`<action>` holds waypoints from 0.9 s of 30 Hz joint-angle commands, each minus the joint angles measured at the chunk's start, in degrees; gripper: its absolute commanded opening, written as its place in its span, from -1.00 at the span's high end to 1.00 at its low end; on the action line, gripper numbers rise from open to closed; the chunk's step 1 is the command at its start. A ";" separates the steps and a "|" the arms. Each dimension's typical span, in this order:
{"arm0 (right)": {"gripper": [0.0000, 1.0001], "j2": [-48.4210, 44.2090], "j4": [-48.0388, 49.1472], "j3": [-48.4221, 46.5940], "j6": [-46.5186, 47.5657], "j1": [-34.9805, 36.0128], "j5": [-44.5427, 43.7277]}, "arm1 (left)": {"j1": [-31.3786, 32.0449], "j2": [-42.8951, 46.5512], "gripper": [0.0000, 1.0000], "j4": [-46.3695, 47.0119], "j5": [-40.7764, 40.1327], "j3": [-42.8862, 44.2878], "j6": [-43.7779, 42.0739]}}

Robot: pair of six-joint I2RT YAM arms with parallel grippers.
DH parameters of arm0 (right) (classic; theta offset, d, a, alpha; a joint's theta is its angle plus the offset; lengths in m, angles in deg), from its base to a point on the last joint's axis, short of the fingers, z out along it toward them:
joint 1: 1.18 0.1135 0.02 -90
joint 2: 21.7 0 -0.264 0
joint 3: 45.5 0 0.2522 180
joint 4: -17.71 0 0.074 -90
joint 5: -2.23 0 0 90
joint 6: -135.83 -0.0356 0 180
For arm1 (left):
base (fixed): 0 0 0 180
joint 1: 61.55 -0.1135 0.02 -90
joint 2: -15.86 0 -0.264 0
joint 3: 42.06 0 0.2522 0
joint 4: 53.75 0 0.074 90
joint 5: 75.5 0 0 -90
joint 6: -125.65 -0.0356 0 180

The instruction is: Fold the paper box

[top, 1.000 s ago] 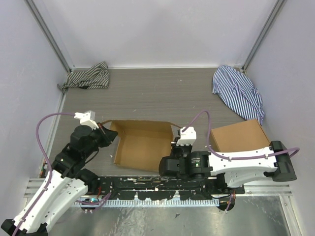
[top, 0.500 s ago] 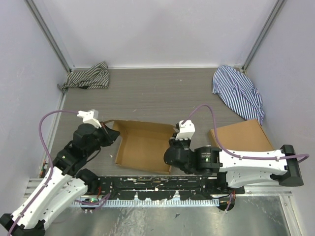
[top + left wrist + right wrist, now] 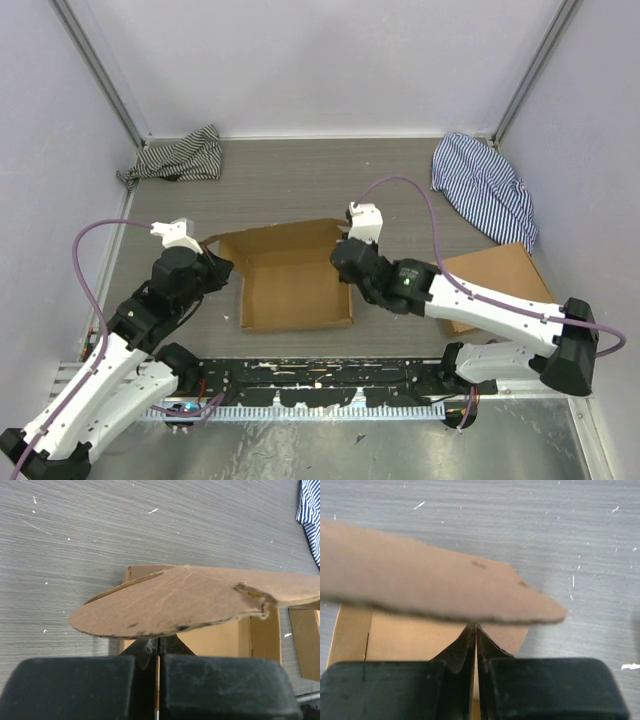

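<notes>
The paper box (image 3: pixel 290 285) lies open in the middle of the table, plain brown, its walls standing and a rounded flap at each side. At the box's left wall sits my left gripper (image 3: pixel 222 268). In the left wrist view it (image 3: pixel 159 641) is shut, its tips against the underside of the rounded flap (image 3: pixel 175 600), with nothing pinched between them. My right gripper (image 3: pixel 343 272) is at the box's right wall near the far corner. Seen from the right wrist, it (image 3: pixel 475 628) is also shut, its tips under a blurred flap (image 3: pixel 435 585).
A second brown cardboard box (image 3: pixel 500 280) lies at the right, partly under my right arm. Striped cloths sit at the far left (image 3: pixel 180 155) and far right (image 3: pixel 485 185). A metal rail (image 3: pixel 320 375) runs along the near edge. Walls close in both sides.
My right gripper has moved farther out, still by the box's far right corner. The box has slid away from the arms. The left gripper shifted slightly along with it.
</notes>
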 commanded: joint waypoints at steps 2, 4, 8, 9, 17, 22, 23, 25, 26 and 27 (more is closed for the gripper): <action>0.80 5.45 7.69 -6.80 10.40 -8.70 9.26 | 0.10 -1.09 1.00 3.17 -4.34 3.21 -1.48; 0.80 8.40 9.37 -8.71 12.36 -11.39 11.75 | 0.14 -3.11 1.00 4.97 -5.30 4.59 -3.11; 0.81 12.11 11.52 -11.29 14.14 -14.29 14.48 | 0.10 -8.96 1.00 8.19 -6.05 8.97 -6.74; 0.81 12.38 11.58 -11.64 14.25 -14.45 14.64 | 0.14 -10.19 1.00 9.26 -6.19 9.83 -7.59; -0.36 6.31 11.53 -7.05 17.20 -19.68 20.67 | 0.09 -19.00 1.00 11.98 -8.99 14.97 -12.36; -0.65 -0.53 12.16 -0.77 19.09 -29.81 30.93 | 0.14 -20.38 1.00 13.65 -9.94 13.93 -12.81; -0.65 -1.87 12.64 0.24 19.83 -30.84 32.20 | 0.14 -21.00 1.00 13.75 -10.04 13.91 -12.90; -0.64 -3.46 13.19 1.49 21.63 -31.16 30.78 | 0.09 -21.91 1.00 14.21 -10.09 13.67 -12.91; -0.63 -3.53 13.39 1.66 22.82 -31.24 30.85 | 0.11 -22.30 1.00 14.43 -10.03 13.61 -12.99; -0.60 -3.04 13.67 1.52 24.28 -31.34 31.32 | 0.13 -22.65 1.00 14.62 -10.02 13.47 -13.04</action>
